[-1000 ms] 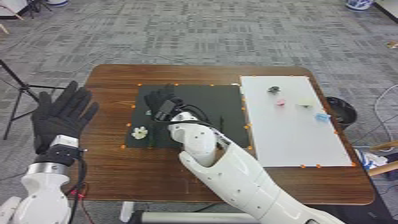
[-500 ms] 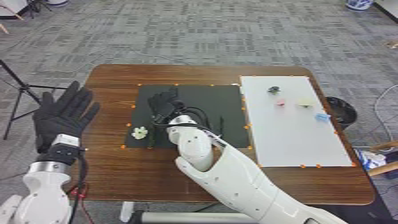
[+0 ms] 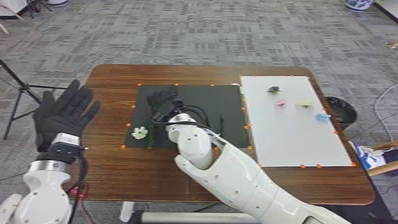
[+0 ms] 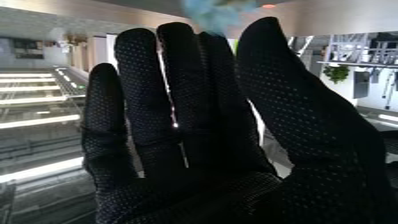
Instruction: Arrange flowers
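My right hand (image 3: 163, 101) is low over the left part of the black mat (image 3: 200, 91), fingers straight. In the right wrist view the glove of that hand (image 4: 204, 192) is open, with a pale blue flower (image 4: 216, 14) beyond its fingertips; whether they touch is unclear. A white flower (image 3: 139, 133) lies near the mat's lower left corner. On the white board (image 3: 293, 142) lie a dark flower (image 3: 274, 90), a pink one (image 3: 280, 103), a pale yellow one (image 3: 305, 104) and a light blue one (image 3: 322, 117). My left hand (image 3: 64, 117) stays open by the table's left edge.
Orange markers line the edges of the mat and the board on the brown table (image 3: 111, 172). A black bin (image 3: 342, 112) stands on the floor past the table's right edge, and a tripod (image 3: 16, 92) stands at the left. My right forearm crosses the mat's lower part.
Over the last second my right hand has shifted slightly toward me, and its forearm has swung a little to the left. My left arm and the flowers on the board look unmoved.
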### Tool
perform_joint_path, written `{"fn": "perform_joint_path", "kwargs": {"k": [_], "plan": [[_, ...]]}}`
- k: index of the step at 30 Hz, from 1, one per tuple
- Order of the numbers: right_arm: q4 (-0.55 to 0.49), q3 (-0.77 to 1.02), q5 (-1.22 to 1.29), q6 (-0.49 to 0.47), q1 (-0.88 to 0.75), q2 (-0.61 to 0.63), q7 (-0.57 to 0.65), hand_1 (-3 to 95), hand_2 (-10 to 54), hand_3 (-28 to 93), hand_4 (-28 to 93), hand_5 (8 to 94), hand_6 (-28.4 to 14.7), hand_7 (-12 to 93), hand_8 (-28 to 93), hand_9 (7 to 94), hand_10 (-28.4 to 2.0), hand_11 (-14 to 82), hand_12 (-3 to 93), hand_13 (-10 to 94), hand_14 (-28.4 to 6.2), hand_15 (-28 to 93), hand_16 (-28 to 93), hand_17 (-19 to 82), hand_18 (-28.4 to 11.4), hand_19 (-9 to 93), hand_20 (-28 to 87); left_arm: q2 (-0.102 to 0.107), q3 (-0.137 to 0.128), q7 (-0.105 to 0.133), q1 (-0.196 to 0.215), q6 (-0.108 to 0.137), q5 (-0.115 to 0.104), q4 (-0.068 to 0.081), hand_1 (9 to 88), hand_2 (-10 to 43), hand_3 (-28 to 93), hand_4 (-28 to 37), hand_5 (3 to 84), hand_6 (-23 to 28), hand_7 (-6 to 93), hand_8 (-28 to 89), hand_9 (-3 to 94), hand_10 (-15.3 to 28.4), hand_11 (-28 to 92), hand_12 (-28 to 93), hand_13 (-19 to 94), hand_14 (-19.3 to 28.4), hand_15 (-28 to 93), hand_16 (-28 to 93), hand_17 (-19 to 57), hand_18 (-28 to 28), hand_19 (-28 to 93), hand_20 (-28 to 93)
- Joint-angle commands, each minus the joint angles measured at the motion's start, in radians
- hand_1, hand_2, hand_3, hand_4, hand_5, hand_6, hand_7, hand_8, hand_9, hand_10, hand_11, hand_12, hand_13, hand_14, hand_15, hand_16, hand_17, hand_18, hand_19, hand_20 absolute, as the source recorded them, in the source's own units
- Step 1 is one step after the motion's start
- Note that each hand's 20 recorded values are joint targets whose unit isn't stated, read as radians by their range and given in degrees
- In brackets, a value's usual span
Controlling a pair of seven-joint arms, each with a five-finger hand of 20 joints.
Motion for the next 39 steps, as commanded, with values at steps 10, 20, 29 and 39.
{"fn": "perform_joint_path", "kwargs": {"k": [10, 20, 29, 39], "plan": [[-0.057, -0.008, 0.094, -0.017, 0.014, 0.009, 0.045, 39.2, -3.9, 78, -28, 50.7, -4.7, 17, -13, 54.9, -15.2, 17.5, 14.4, 44, -15.3, 59, 19, 19, -24.3, 75, 28, -0.005, -0.007, 0.006, 0.024, -0.008, -0.011, -0.002, 23.1, 17.6, 67, -28.3, 38.9, 8.5, 7.8, -9, 32.2, 14.1, 16, 6, 23, 12.0, 16, -6, -10.3, 13.2, 37, 5], [-0.081, 0.011, 0.079, -0.201, 0.041, 0.012, 0.103, 22.5, 9.7, 75, -21, 54.7, -14.5, 6, -10, 50.9, -23.2, 14.6, 14.1, 31, -23.9, 61, 13, 13, -27.7, 75, 24, -0.007, -0.020, 0.015, 0.047, 0.000, -0.013, -0.012, 23.1, 17.5, 67, -28.3, 39.0, 8.5, 8.0, -9, 32.1, 14.4, 16, 6, 22, 12.3, 16, -6, -10.3, 13.2, 37, 5], [-0.094, 0.092, 0.039, -0.374, 0.009, -0.005, -0.088, 17.2, 9.8, 72, -19, 50.2, -17.2, 2, -10, 43.2, -23.0, 10.0, 12.8, 24, -24.3, 56, 12, 7, -26.6, 71, 24, -0.006, -0.012, 0.008, 0.036, -0.006, -0.012, -0.007, 23.1, 17.4, 67, -28.3, 38.9, 8.6, 7.9, -8, 32.0, 14.6, 16, 6, 23, 12.4, 16, -6, -10.4, 13.3, 37, 5], [-0.086, 0.109, 0.109, -0.381, 0.009, -0.015, -0.052, 15.2, 7.5, 72, -20, 38.7, -21.3, 0, -8, 43.2, -25.3, 7.7, 12.6, 24, -24.8, 50, 14, 3, -26.4, 65, 26, -0.006, -0.009, 0.006, 0.037, -0.003, -0.013, -0.006, 23.4, 17.3, 67, -28.3, 39.0, 8.7, 8.0, -8, 32.0, 14.7, 16, 6, 23, 12.4, 16, -6, -10.5, 13.5, 37, 5]]}}
